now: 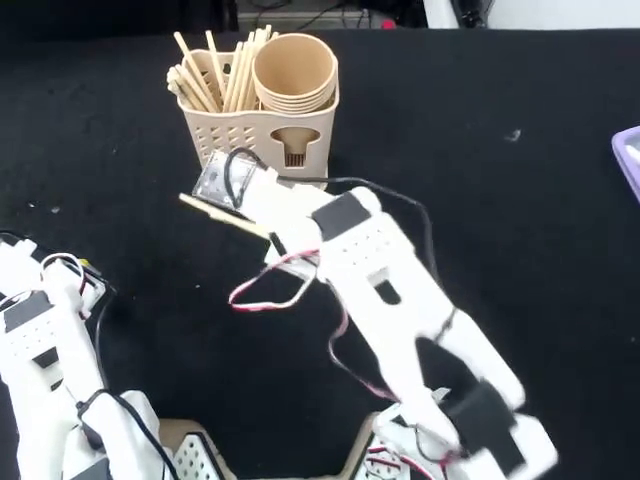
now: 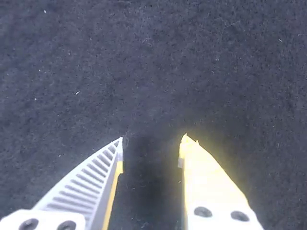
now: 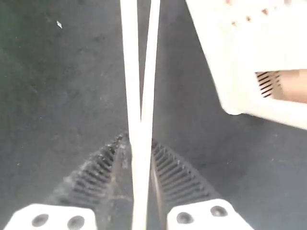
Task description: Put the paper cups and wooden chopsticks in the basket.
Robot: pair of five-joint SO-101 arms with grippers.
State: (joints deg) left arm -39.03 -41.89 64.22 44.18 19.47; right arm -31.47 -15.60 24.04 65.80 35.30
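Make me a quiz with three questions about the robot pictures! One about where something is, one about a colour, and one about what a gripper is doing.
1. Where is the stack of paper cups?
A) in the basket
B) lying flat on the table
C) on top of an arm

2. What colour is the table cover?
A) red
B) black
C) green

3. What is the right gripper doing?
A) it is wide open with nothing in it
B) it is holding a cup
C) it is shut on a pair of wooden chopsticks

Answers:
1. A, the high view shows the cups standing inside the basket next to other chopsticks.
2. B, the cover is black all around the basket and arms.
3. C, the right wrist view shows both sticks pinched between the gripper's fingers.
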